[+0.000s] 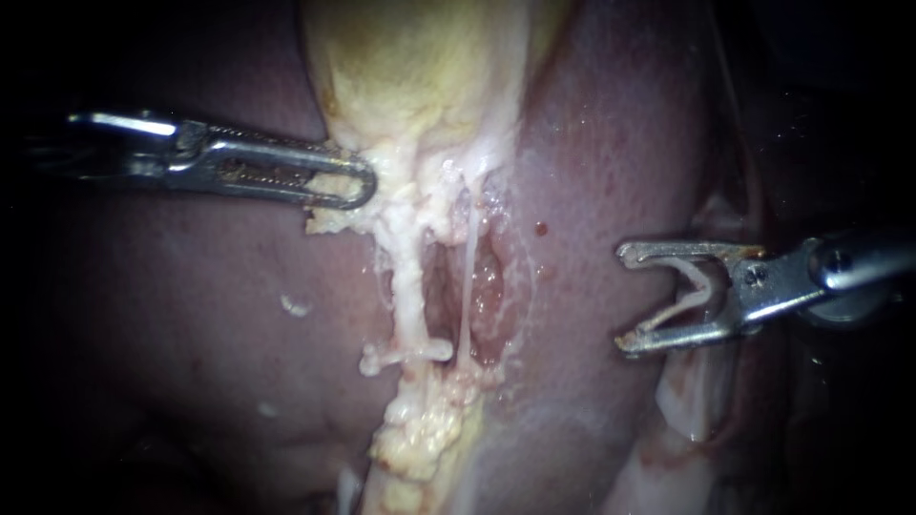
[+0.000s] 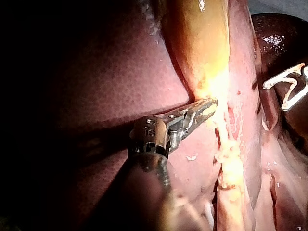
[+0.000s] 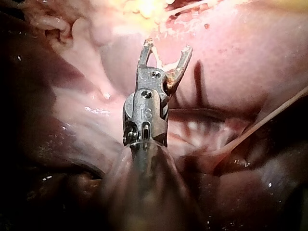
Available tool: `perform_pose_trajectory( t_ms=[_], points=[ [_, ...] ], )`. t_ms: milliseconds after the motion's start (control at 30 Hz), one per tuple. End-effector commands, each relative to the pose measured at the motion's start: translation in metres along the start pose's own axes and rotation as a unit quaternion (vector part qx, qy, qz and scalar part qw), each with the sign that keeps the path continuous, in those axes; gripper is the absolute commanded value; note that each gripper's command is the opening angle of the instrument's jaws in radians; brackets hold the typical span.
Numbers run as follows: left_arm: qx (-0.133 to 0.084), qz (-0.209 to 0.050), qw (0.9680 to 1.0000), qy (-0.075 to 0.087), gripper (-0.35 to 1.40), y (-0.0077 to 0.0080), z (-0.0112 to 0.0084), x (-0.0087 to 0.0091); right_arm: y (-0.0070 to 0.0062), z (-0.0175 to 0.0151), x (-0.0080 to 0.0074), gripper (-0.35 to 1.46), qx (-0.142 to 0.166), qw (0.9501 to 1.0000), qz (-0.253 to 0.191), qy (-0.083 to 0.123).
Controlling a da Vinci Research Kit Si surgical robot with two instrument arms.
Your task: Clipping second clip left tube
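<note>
My left instrument comes in from the left side. Its pincer is clamped on the pale, ragged edge at the narrow lower end of the yellow gallbladder. In my left wrist view, a bit of that pale tissue sits between the two jaws.

My right instrument comes in from the right side. Its pincer is wide apart and holds an open clip. It hangs over the dark red liver, well apart from the tubes, and its open end points toward them. A pale V shape sits deep inside the pincer. It is the open clip.

The left tube is the thick white one. It runs from the gallbladder's narrow end down to a bumpy lump of yellow fat. Near the tube's lower end a short pale bar lies across it. It looks like a clip.

The right tube is much thinner, like a thread. It runs just beside the left tube, on the side nearer my right instrument. A dark red hollow shows between the two tubes. The liver lies on both sides of them.
</note>
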Motion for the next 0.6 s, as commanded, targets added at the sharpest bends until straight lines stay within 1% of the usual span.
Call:
perform_pose_trajectory(
  t_ms=[33, 100, 133, 167, 233, 367, 400, 500, 567, 600],
  points=[
    [-0.002, -0.001, 1.0000, -0.001, -0.35, 0.0002, -0.0004, 0.0001, 0.0000, 0.0000, 0.0000, 0.50, 0.000, 1.0000, 0.000, 0.000],
    [-0.004, -0.002, 1.0000, -0.002, -0.35, 0.0008, -0.0015, 0.0004, 0.0000, 0.0001, 0.0000, 0.50, 0.000, 1.0000, 0.000, 0.000],
    [-0.008, -0.004, 0.9999, -0.005, -0.35, 0.0012, -0.0024, 0.0008, 0.0000, 0.0001, 0.0000, 0.50, 0.000, 1.0000, 0.000, 0.000],
    [-0.006, -0.005, 1.0000, -0.003, -0.35, 0.0015, -0.0031, 0.0012, 0.0000, 0.0001, 0.0001, 0.50, 0.000, 1.0000, 0.000, 0.000],
    [-0.004, -0.009, 1.0000, 0.002, -0.35, 0.0021, -0.0047, 0.0022, 0.0000, 0.0001, 0.0001, 0.50, 0.000, 1.0000, 0.000, 0.000],
    [-0.003, -0.011, 0.9998, 0.017, -0.35, 0.0027, -0.0071, 0.0035, -0.0001, 0.0004, 0.0004, 0.50, -0.001, 1.0000, 0.000, 0.000],
    [-0.003, -0.009, 0.9997, 0.021, -0.35, 0.0028, -0.0074, 0.0037, -0.0002, 0.0006, 0.0005, 0.50, -0.001, 1.0000, 0.001, 0.000],
    [-0.001, -0.010, 0.9997, 0.021, -0.35, 0.0030, -0.0077, 0.0038, -0.0005, 0.0012, 0.0010, 0.50, 0.003, 1.0000, 0.001, 0.001],
    [-0.001, -0.010, 0.9997, 0.022, -0.35, 0.0030, -0.0076, 0.0036, -0.0007, 0.0019, 0.0016, 0.50, 0.028, 0.9996, -0.001, 0.006],
    [0.000, -0.010, 0.9997, 0.022, -0.35, 0.0031, -0.0075, 0.0035, -0.0008, 0.0023, 0.0019, 0.50, 0.035, 0.9994, -0.002, 0.008]
  ],
)
